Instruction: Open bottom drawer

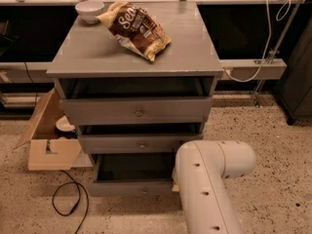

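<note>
The grey cabinet (pixel 136 57) has three drawers, and each stands partly pulled out. The bottom drawer (pixel 126 187) is the lowest and slimmest. It is out the farthest, and its dark inside shows behind the front panel. My white arm (pixel 209 179) reaches down from the lower right and covers the drawer's right end. My gripper (pixel 174 185) is at that right end of the drawer front, almost wholly hidden behind the arm. Only a small tan sliver of it shows.
A white bowl (pixel 89 9) and a brown chip bag (pixel 136 29) lie on the cabinet top. An open cardboard box (pixel 48 145) stands on the floor to the left, with a black cable (pixel 68 201) in front of it. A white cable (pixel 258 57) hangs at the right.
</note>
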You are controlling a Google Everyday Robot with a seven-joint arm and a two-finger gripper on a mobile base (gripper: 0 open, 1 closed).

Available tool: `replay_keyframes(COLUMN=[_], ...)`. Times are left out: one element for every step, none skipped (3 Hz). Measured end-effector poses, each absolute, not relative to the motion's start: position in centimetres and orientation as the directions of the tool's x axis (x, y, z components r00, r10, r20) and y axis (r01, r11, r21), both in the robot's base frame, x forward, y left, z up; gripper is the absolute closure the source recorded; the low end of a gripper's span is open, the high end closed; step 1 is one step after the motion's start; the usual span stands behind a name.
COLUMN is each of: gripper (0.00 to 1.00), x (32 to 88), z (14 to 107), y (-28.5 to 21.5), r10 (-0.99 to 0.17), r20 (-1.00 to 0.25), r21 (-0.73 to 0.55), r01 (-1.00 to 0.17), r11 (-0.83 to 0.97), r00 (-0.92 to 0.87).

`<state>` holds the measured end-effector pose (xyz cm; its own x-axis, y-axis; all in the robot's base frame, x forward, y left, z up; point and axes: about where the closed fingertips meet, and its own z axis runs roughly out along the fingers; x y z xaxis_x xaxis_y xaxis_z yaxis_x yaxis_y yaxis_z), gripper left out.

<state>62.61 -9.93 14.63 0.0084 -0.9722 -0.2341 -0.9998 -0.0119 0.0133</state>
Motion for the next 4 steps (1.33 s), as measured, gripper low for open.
replay_keyframes(gripper=[0.84,0.60,0.37,0.06], x=[62.61,62.61,62.60,62.57], z=[14.63,14.63,14.62,14.60], y=[-9.93,-9.93,-9.93,-9.92], r10=[-0.972,-0.972,-0.972,-0.972], r20=[-0.234,-0.234,-0.234,-0.234], r21=[0.013,0.013,0.013,0.014], r01=[-1.000,-1.000,-1.000,-1.000], r11=[-0.012,-0.012,-0.012,-0.012], r00=[0.008,0.008,0.008,0.009])
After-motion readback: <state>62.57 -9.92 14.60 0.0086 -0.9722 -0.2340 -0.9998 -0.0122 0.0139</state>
